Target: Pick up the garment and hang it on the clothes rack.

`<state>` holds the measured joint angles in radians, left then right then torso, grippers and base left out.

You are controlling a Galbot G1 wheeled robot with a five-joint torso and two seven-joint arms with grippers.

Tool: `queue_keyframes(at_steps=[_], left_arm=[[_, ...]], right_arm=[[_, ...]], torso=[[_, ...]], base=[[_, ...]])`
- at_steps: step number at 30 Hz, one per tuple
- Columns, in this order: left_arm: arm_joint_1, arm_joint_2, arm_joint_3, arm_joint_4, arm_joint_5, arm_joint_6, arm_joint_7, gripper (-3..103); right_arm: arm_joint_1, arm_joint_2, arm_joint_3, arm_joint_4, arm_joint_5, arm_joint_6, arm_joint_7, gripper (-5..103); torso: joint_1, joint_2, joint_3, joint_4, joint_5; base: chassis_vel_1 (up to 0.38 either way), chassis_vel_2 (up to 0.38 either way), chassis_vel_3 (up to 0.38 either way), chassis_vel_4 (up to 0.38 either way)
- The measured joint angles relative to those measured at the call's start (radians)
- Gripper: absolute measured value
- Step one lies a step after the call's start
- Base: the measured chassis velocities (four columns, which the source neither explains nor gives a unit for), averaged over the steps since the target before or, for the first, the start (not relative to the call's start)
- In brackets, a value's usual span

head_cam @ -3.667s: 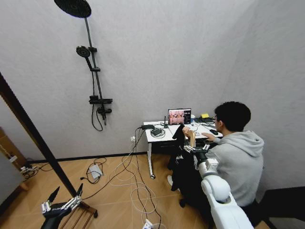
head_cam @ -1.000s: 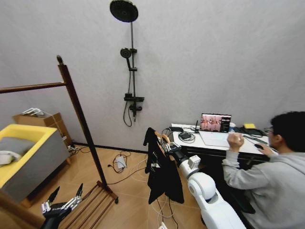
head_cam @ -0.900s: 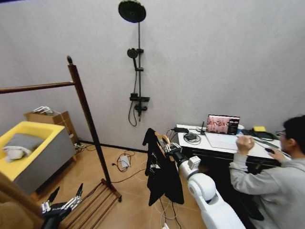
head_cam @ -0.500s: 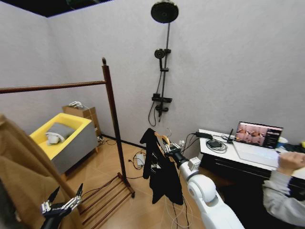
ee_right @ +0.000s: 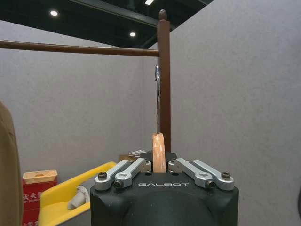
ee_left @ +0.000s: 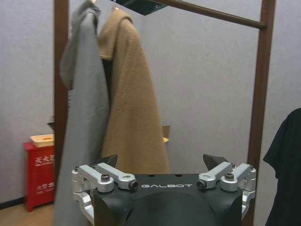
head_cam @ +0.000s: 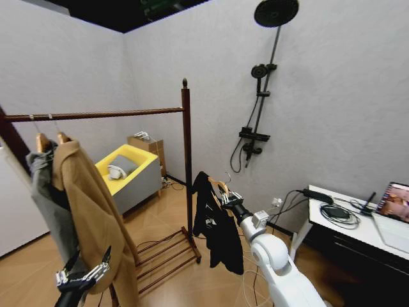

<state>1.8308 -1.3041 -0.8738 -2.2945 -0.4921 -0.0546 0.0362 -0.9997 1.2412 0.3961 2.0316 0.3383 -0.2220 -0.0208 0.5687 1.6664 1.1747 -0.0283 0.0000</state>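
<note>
Whole head view has swung since the earlier pictures: the camera turned with the robot, away from the white desk surface (head_cam: 358,220) and person, so the tall dark reddish-brown wooden clothes rack (head_cam: 186,153) with knob-topped post, horizontal rail and slatted bottom shelf now stands ahead. Rail already carries a long tan coat (head_cam: 96,217) and a grey hooded jacket (head_cam: 51,204) near its left end; the stretch beside the right post is bare. Judgement: robot is lined up toward the rack, hanging not yet done.

The small black short-sleeved top on a wooden hanger, the garment (head_cam: 217,220), hangs in the air just right of the rack's right post, below rail height, carried by the right pincer (head_cam: 229,201), closed on the hanger's neck.

Left pincer (head_cam: 83,272) sits low at the head view's bottom left, in front of the coat, fingers spread wide, holding nothing.

Right wrist view adds what the head view can't: the metal hook (ee_right: 157,101) standing upright between the shut fingers, with post and rail behind it. Left wrist view shows the spread fingertips (ee_left: 107,161), coat and jacket close up, and the garment's edge (ee_left: 287,179).
</note>
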Motion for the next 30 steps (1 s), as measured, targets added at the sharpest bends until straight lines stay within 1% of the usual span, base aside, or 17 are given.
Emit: queue_keyframes(at_steps=[4, 6, 9, 12, 14, 23, 28, 29, 30], left_arm=[[0.0, 0.0, 0.0, 0.0, 0.0, 0.0, 0.0, 100], [0.0, 0.0, 0.0, 0.0, 0.0, 0.0, 0.0, 100], [0.0, 0.0, 0.0, 0.0, 0.0, 0.0, 0.0, 100], [0.0, 0.0, 0.0, 0.0, 0.0, 0.0, 0.0, 100], [0.0, 0.0, 0.0, 0.0, 0.0, 0.0, 0.0, 100], [0.0, 0.0, 0.0, 0.0, 0.0, 0.0, 0.0, 100], [0.0, 0.0, 0.0, 0.0, 0.0, 0.0, 0.0, 100], [0.0, 0.0, 0.0, 0.0, 0.0, 0.0, 0.0, 100], [0.0, 0.0, 0.0, 0.0, 0.0, 0.0, 0.0, 100]], right_arm=[[-0.001, -0.003, 0.008, -0.001, 0.005, 0.003, 0.005, 10], [-0.001, -0.002, 0.012, -0.002, 0.006, 0.002, 0.005, 10], [-0.001, 0.0, 0.015, -0.012, -0.007, -0.005, 0.006, 10], [0.002, 0.008, 0.016, -0.029, -0.028, -0.003, -0.001, 10], [0.002, 0.008, 0.015, -0.03, -0.032, -0.002, -0.001, 10], [0.0, 0.014, 0.004, -0.033, -0.05, 0.001, -0.005, 10], [-0.01, 0.016, 0.0, -0.024, -0.065, 0.007, -0.012, 10], [-0.014, 0.017, 0.0, -0.02, -0.067, 0.009, -0.016, 10], [-0.014, 0.017, 0.0, -0.02, -0.067, 0.009, -0.016, 10]], torso=[[0.0, 0.0, 0.0, 0.0001, 0.0], [0.0, 0.0, 0.0, 0.0006, -0.0001], [0.0, 0.0, 0.0, 0.0006, -0.0001], [0.0, 0.0, 0.0, -0.0002, 0.0], [0.0, 0.0, 0.0, -0.0002, -0.0001], [0.0, 0.0, 0.0, -0.0002, 0.0], [0.0, 0.0, 0.0, -0.0001, -0.0003], [0.001, 0.0, 0.0, 0.0005, 0.0004], [0.001, 0.0, 0.0, 0.0005, 0.0004]], base=[[0.127, 0.13, 0.129, 0.117], [0.113, 0.102, 0.112, 0.12], [0.098, 0.065, 0.062, 0.078], [0.0, 0.0, 0.0, 0.0], [0.0, 0.0, 0.0, 0.0], [-0.091, 0.075, 0.084, -0.086], [-0.156, 0.234, 0.22, -0.168], [-0.152, 0.197, 0.231, -0.112], [-0.152, 0.197, 0.231, -0.112]])
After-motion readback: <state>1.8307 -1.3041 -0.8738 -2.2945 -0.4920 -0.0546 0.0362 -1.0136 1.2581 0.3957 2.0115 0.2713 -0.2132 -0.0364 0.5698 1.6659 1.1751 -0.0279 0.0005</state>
